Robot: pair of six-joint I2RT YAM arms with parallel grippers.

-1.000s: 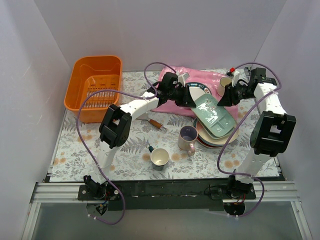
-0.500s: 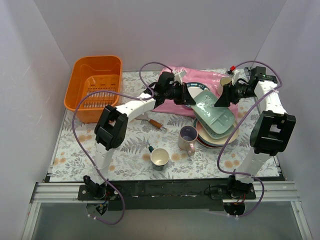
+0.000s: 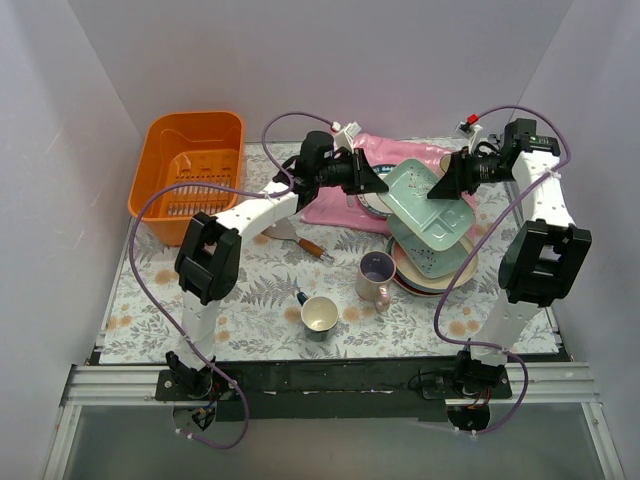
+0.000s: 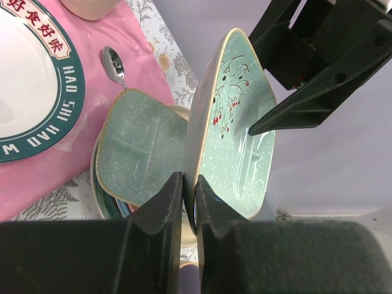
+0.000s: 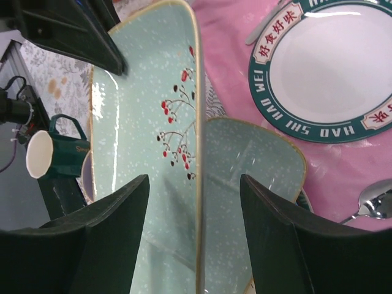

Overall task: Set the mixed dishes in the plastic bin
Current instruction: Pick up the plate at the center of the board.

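Plastic bin (image 3: pixel 197 132) — orange, far left, slotted base showing, well apart from the dishes. Stack of dishes (image 3: pixel 432 262) sits right of centre.

Step in hand, as I judge it: the carry of the mint-green tray-plate (image 3: pixel 413 190), which is up off the stack and tilted on edge. It has a speckled glaze and a red berry sprig.

Left gripper (image 3: pixel 377 182) is clenched on its left edge. Right gripper (image 3: pixel 446 188) is spread, rim between its fingers, not pinching.

Next — right closes on the plate, still above the stack.
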